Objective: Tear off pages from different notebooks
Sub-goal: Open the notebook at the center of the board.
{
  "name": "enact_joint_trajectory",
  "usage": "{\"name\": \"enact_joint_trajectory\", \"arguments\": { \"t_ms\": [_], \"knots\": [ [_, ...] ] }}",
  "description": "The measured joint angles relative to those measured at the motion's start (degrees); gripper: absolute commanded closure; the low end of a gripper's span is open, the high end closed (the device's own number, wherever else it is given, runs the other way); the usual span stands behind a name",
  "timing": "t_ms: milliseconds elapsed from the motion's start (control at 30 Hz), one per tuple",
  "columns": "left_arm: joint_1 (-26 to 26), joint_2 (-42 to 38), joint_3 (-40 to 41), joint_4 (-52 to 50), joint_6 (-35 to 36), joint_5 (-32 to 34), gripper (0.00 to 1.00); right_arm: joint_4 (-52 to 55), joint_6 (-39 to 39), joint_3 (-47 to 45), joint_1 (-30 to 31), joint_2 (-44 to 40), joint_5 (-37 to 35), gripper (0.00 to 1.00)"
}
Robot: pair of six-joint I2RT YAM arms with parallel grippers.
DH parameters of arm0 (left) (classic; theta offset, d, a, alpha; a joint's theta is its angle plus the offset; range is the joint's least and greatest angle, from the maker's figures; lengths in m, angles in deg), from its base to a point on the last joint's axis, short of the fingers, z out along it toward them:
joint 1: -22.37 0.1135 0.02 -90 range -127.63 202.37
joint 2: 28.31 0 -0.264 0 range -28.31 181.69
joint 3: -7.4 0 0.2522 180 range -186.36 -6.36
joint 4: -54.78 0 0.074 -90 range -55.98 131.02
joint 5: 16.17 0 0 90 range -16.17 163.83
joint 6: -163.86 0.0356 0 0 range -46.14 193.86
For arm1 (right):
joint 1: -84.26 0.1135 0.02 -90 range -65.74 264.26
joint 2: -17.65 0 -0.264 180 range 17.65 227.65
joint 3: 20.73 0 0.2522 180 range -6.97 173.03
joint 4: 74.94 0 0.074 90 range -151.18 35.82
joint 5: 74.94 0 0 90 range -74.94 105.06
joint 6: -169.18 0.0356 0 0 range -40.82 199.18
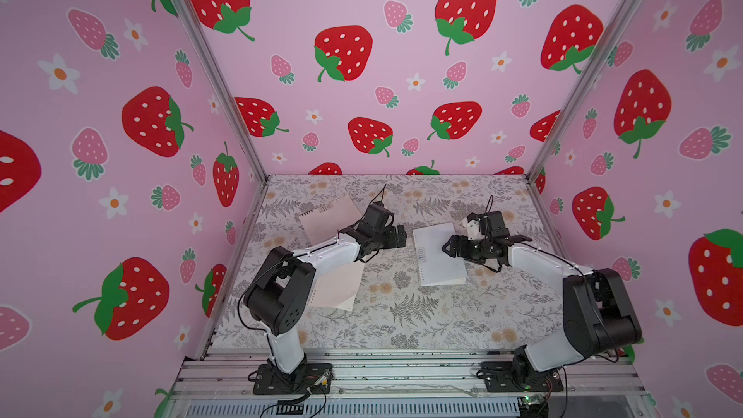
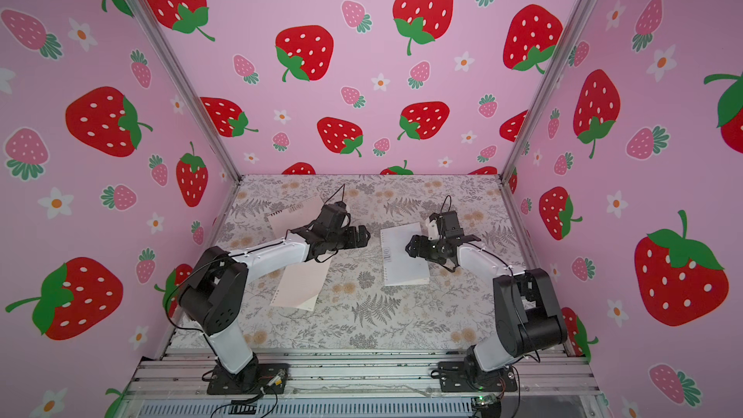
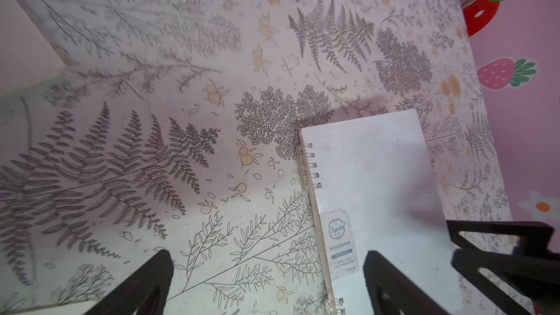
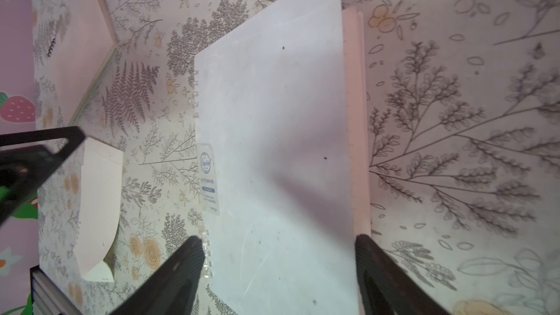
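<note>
The white notebook point(image 1: 432, 259) point(image 2: 402, 271) lies shut at mid-table, its clear coil and small label point(image 3: 341, 240) on its left edge. My right gripper point(image 1: 448, 247) point(image 4: 277, 246) hangs open over it. One of its fingers point(image 4: 188, 256) is by the coil, its mate at the free edge, where pink pages point(image 4: 356, 116) peek out. My left gripper point(image 1: 400, 237) point(image 3: 268, 268) is open beside the coil edge, empty. The pale pink notebook point(image 1: 329, 215) point(image 4: 81, 40) lies at the back left. One loose lined page point(image 1: 339, 285) point(image 4: 97, 207) lies curled at the front left.
The fern-printed table point(image 1: 402, 315) is walled by strawberry panels point(image 1: 362, 54) at the back and both sides. A metal rail point(image 1: 402, 371) with the arm bases runs along the front edge. The left gripper is beside the white notebook's left edge, the right one over the notebook.
</note>
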State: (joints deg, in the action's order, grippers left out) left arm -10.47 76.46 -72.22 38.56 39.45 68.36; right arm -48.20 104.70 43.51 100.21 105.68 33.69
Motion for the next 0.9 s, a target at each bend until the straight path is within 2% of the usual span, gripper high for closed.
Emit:
{"name": "enact_joint_trajectory", "arguments": {
  "t_ms": [100, 267, 400, 500, 600, 700, 833, 900],
  "knots": [
    [0.33, 2.47, 0.04, 1.51, -1.46, -2.10, 0.01, -0.46, 0.26, 0.00, 0.48, -0.02, 1.90, 0.52],
    [1.18, 2.58, 0.04, 5.09, -3.06, -5.09, 0.01, -2.43, 0.13, 0.00, 2.56, -0.96, 5.33, 0.65],
    [2.95, 2.32, 0.85, 8.04, -3.96, -7.74, 0.01, -4.31, 0.31, 0.31, 5.03, -1.46, 7.28, 0.89],
    [4.85, 0.90, 3.26, 10.38, -4.46, -9.92, 0.01, -4.20, 0.35, 2.36, 7.69, -1.14, 7.19, 0.98],
    [7.13, -1.16, 4.17, 9.51, -3.19, -11.78, 0.01, -0.57, -0.63, 8.22, 12.04, 0.61, 2.64, 1.00],
    [9.90, -3.69, 4.09, 7.06, -0.96, -13.00, 0.01, 3.52, -2.47, 15.15, 17.62, 3.87, -5.25, 1.00],
    [15.58, -7.93, 4.00, 3.28, 1.68, -13.64, 0.01, 9.01, -4.17, 22.34, 23.96, 8.85, -15.89, 0.91],
    [18.27, -9.88, 3.76, 1.16, 2.95, -13.42, 0.01, 10.08, -4.70, 24.70, 26.03, 10.84, -18.43, 0.84]
  ]
}}
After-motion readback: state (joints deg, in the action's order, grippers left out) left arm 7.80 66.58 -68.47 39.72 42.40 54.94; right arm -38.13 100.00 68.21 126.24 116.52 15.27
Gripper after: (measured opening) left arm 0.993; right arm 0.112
